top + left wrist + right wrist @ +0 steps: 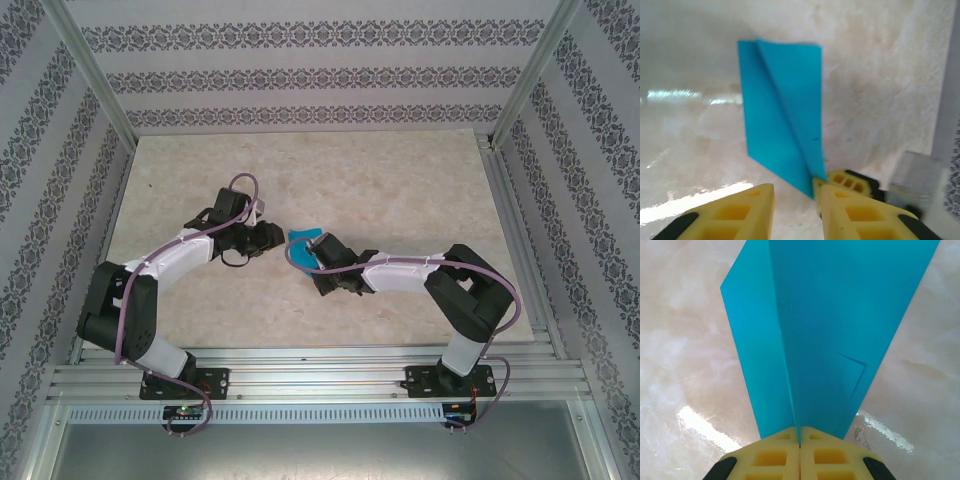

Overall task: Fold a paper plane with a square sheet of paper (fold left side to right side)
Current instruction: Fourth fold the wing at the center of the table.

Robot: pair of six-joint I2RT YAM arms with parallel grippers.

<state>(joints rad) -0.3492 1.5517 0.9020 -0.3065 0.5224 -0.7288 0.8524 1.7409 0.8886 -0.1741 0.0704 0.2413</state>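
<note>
Cyan paper plane [820, 330] sits clamped in the right end effector [800, 434].

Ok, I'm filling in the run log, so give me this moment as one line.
right gripper: shut on folded blue paper at its narrow end | left gripper: open, not touching paper

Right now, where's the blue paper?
In the top view the blue paper is near the table's middle, pinched at its narrow end by the right gripper, the left gripper just to its left.
</note>
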